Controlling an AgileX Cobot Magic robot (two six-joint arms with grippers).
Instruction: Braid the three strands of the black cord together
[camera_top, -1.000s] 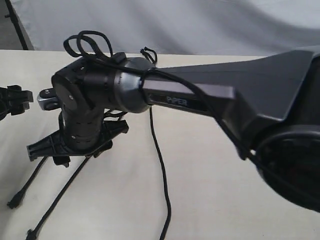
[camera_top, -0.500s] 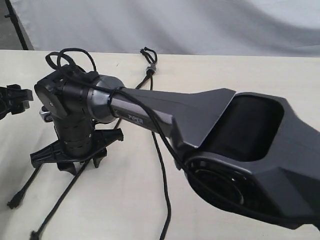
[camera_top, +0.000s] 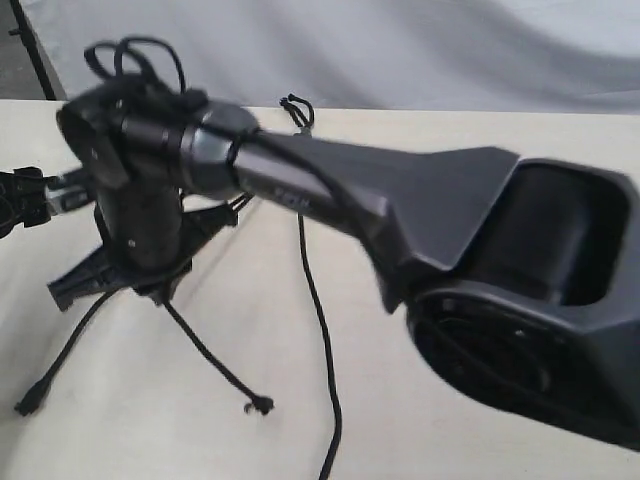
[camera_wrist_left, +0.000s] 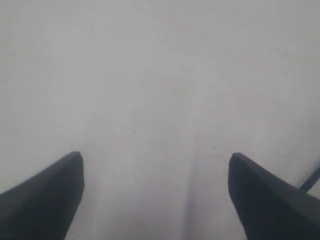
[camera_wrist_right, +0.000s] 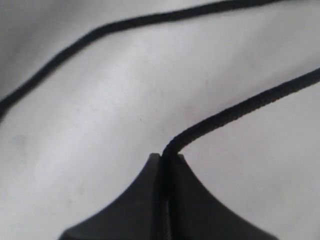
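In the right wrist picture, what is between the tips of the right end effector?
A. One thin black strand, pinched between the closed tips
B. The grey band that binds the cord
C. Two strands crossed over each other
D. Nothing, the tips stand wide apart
A: the right end effector has its tips pressed together, and one black strand comes out from between them, while a second strand lies apart on the table.

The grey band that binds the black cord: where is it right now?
In the exterior view the grey band lies at the far edge of the table, just behind the right arm's forearm, with the cord's short loops beyond it.
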